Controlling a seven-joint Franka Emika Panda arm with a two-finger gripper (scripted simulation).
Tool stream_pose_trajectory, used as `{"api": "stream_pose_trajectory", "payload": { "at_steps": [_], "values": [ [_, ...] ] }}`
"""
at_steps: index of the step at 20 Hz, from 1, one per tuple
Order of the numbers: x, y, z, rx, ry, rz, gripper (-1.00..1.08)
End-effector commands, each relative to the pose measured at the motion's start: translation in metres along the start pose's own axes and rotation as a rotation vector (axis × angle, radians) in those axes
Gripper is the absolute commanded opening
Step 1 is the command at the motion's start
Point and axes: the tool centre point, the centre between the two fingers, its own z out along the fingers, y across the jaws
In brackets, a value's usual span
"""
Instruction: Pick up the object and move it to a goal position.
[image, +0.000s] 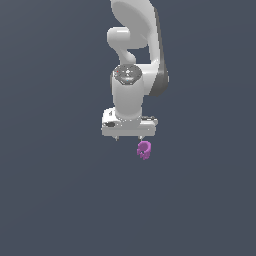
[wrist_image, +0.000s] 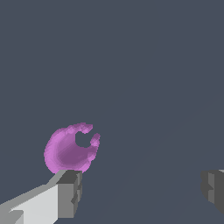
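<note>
The object (image: 144, 149) is a tiny bright purple, lumpy ring-like piece. In the exterior view it lies on the flat grey surface just below my white gripper (image: 128, 138), under the finger toward that view's right. In the wrist view the object (wrist_image: 70, 148) shows just beyond the tip of one finger (wrist_image: 69, 192), not between the two fingers. The other fingertip (wrist_image: 213, 189) is far across the picture. The gripper (wrist_image: 140, 191) is open wide and holds nothing.
The flat dark grey surface (image: 60, 200) fills both views. The white arm (image: 134, 60) rises behind the gripper in the exterior view. No other objects or goal marker show.
</note>
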Motion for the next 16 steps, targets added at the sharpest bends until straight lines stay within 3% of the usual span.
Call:
{"api": "stream_pose_trajectory", "payload": {
  "at_steps": [1, 10, 16],
  "values": [
    [0.000, 0.000, 0.000, 0.000, 0.000, 0.000, 1.00],
    [-0.010, -0.005, 0.013, 0.027, -0.039, -0.005, 1.00],
    [-0.010, -0.006, 0.013, 0.027, -0.039, -0.004, 1.00]
  ]
}}
